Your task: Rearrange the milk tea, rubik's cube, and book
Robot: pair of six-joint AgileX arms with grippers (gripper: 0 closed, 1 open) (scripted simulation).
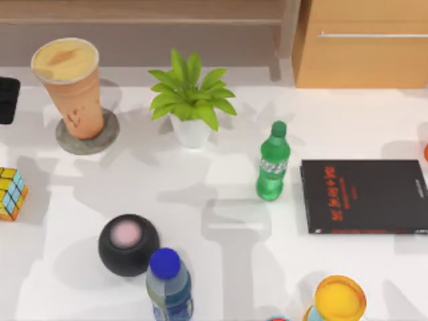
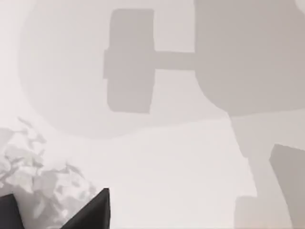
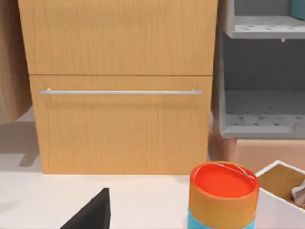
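Observation:
The milk tea (image 1: pixel 69 83), a tall orange-tan cup with a creamy top, stands on a round grey coaster (image 1: pixel 87 136) at the back left of the table. The rubik's cube (image 1: pixel 11 194) sits at the table's left edge, partly cut off. The book lies at the right of the table. My left gripper (image 2: pixel 55 214) hovers over bare white tabletop, its two dark fingers (image 2: pixel 93 214) apart with nothing between them. A dark part of my right gripper (image 3: pixel 90 217) shows low in the right wrist view, facing a wooden drawer cabinet (image 3: pixel 119 86).
A potted plant (image 1: pixel 189 100), green bottle (image 1: pixel 272 162), black sphere (image 1: pixel 128 244), blue-capped bottle (image 1: pixel 169 284) and yellow-orange container (image 1: pixel 339 299) crowd the middle and front. A thin black book with red characters (image 1: pixel 364 196) lies right. An orange-lidded tub (image 3: pixel 222 194) stands near the cabinet.

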